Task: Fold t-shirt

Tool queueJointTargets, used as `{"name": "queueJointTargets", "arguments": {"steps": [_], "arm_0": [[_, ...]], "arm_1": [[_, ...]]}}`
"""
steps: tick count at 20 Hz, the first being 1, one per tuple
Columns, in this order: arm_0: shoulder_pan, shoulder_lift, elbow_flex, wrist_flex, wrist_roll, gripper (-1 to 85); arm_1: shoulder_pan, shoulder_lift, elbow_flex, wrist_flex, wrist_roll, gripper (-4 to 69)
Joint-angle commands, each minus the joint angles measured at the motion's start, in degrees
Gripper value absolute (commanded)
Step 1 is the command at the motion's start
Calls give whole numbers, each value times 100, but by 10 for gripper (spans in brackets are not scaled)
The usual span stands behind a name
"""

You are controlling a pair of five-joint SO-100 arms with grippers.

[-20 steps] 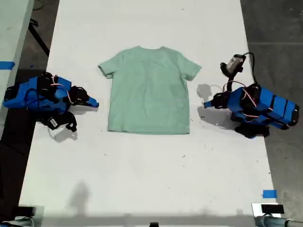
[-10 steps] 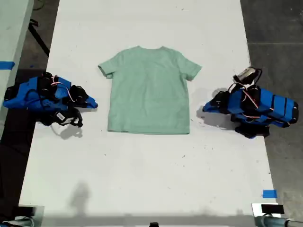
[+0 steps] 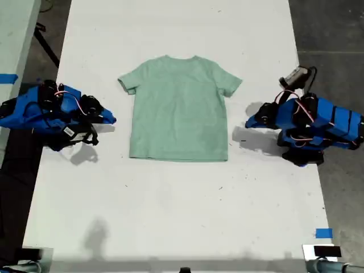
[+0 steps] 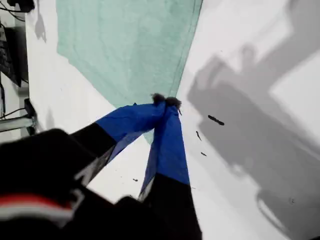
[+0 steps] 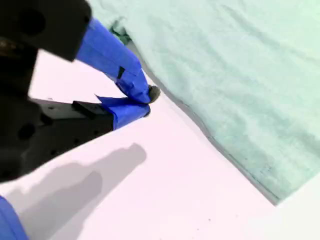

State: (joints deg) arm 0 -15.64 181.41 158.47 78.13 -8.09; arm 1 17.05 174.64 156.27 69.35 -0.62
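The pale mint-green t-shirt lies flat and unfolded, neck toward the far end of the white table. My first gripper is on the exterior view's right, shut and empty. It hovers just off the shirt's side edge, and its tips meet above the bare table. My second gripper is on the exterior view's left, shut on nothing. Its tips sit beside the t-shirt, just off its side seam and apart from the cloth.
Dark floor borders the table on both sides of the exterior view. A blue tape square and a grey device sit at that view's lower right corner. Small black specks dot the tabletop, and arm shadows fall beside both arms.
Both arms have turned their wrists and risen slightly. The first gripper's camera swung over the arm and its tip rose slightly. The second gripper stayed beside the shirt. The shirt has not moved.
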Motion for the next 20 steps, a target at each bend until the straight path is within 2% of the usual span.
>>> {"name": "queueJointTargets", "arguments": {"steps": [1, 7, 13, 18, 20], "arm_0": [[-580, -1266, -1310, -202, 536, 0], [-2136, -3454, -3208, 35, 1934, 0], [-3445, -5713, -5511, 606, 3155, 0], [-4166, -7181, -6882, 1020, 3718, 5], [-4324, -7567, -7295, 1283, 3867, 127]], "arm_1": [[483, -1283, -1292, -237, -712, -9], [1898, -3129, -3103, -9, -2004, -10], [2856, -5256, -5739, 958, -2971, -10], [3375, -6680, -7532, 1784, -3384, -11], [3472, -7014, -7972, 2004, -3445, 4]]}}
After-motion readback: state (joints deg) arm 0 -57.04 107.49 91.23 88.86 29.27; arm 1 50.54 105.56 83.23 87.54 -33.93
